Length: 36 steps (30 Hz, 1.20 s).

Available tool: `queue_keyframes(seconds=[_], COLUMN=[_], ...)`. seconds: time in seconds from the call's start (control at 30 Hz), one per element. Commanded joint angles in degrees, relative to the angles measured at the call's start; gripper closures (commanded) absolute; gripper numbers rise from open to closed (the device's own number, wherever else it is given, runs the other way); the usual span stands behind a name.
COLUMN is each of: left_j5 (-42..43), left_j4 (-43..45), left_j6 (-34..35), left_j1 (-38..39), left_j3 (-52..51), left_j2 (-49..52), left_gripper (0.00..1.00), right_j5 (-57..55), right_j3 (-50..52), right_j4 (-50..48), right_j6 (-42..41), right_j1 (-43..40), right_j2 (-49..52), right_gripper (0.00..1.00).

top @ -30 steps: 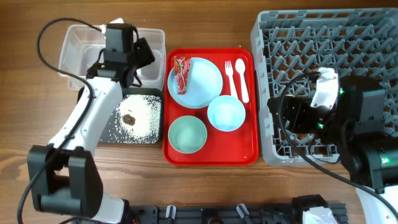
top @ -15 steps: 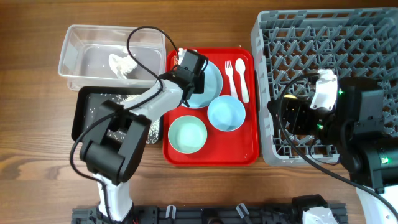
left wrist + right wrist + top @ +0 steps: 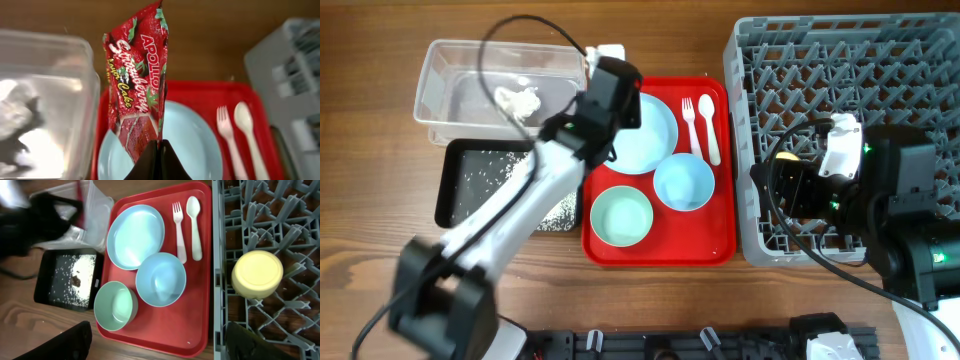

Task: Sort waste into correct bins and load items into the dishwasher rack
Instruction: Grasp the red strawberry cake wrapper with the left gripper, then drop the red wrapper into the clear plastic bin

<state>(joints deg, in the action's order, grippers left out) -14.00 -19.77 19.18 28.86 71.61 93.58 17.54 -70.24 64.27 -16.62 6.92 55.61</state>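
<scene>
My left gripper (image 3: 160,146) is shut on the lower end of the red snack wrapper (image 3: 137,85), which hangs above the left rim of the light blue plate (image 3: 195,140). In the overhead view the left gripper (image 3: 610,85) sits between the clear tub (image 3: 450,75) and the plate (image 3: 645,130), hiding the wrapper. My right gripper (image 3: 159,327) is open and empty, over the left edge of the dishwasher rack (image 3: 840,60). A yellow cup (image 3: 257,273) stands upside down in the rack.
On the red tray (image 3: 710,235) lie a blue bowl (image 3: 684,182), a green bowl (image 3: 622,216), a fork (image 3: 689,120) and a spoon (image 3: 708,125). Crumpled white paper (image 3: 518,100) is in the tub. Rice covers the black tray (image 3: 455,190).
The left arm swung from above the tub to the plate, shut on the wrapper and lifted it; the plate is now bare. The right arm has not moved.
</scene>
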Motion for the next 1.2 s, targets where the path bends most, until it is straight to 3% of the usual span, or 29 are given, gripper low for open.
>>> queue_keyframes(seconds=[0.0, 0.07, 0.1, 0.13, 0.17, 0.2, 0.33, 0.47, 0.5, 0.53, 0.67, 0.93, 1.03, 1.17], left_j5=[-8.63, -8.59, -8.55, -7.72, -3.76, -1.11, 6.75, 7.1, 7.1, 7.08, 7.13, 7.1, 4.46, 8.94], left_j4=[-0.85, -1.99, -1.68, -1.44, -2.21, -3.21, -10.88, -19.91, -22.34, -24.87, -30.27, -30.73, -28.61, -14.29], left_j6=[0.57, 0.98, 0.98, 0.94, -0.04, -1.36, -2.49, -2.49, -2.49, -2.49, -2.43, -2.47, -3.52, -3.56], left_j1=[-4.98, -11.08, -14.08, -15.32, -16.7, -17.0, -13.44, -7.1, -5.44, -4.11, -3.72, -3.48, -7.13, -17.57], left_j3=[0.39, 0.39, 0.39, 0.42, 0.42, 0.42, 0.42, 0.42, 0.42, 0.42, 0.42, 0.39, -2.34, -21.09], left_j2=[-1.92, 1.42, 4.52, 5.81, 6.05, 4.83, -9.35, -21.94, -24.52, -27.19, -30.29, -31.12, -39.15, -57.05], left_gripper=[0.96, 0.96, 0.8, 0.41, 0.1, 0.06, 0.05, 0.06, 0.01, 0.0, 0.0, 0.0, 0.0, 0.0], right_j5=[-0.79, -0.76, -0.76, -0.74, -0.74, -0.74, -0.96, -1.75, -3.13, -3.43, -3.37, -3.37, -3.37, -3.37], right_j3=[-0.37, -0.37, -0.37, -0.37, -0.37, -0.37, -0.37, -0.37, -0.37, -0.37, -0.37, -0.37, -0.37, -0.37], right_j4=[-0.13, -0.07, -0.07, 0.02, 0.46, 0.85, 0.85, -0.83, -0.92, -0.76, -0.79, -0.81, -0.83, -2.19], right_j6=[-0.07, -0.07, -0.04, -0.09, -0.07, -0.09, 0.31, 1.73, 1.62, 1.6, -0.33, -0.33, -0.31, -0.31], right_j1=[-0.13, -0.13, -0.13, -0.13, -0.13, -0.13, -0.13, -0.13, -0.13, -0.13, -0.13, -0.13, -0.13, -0.13], right_j2=[0.04, 0.04, 0.04, -0.02, -0.13, -0.35, -2.51, -5.51, -6.01, -5.97, -3.8, 8.35, 15.69, 25.29], right_gripper=[0.13, 0.13, 0.13, 0.13, 0.13, 0.13, 0.13, 0.13, 0.1, 0.0, 0.0, 0.0, 0.0, 0.0])
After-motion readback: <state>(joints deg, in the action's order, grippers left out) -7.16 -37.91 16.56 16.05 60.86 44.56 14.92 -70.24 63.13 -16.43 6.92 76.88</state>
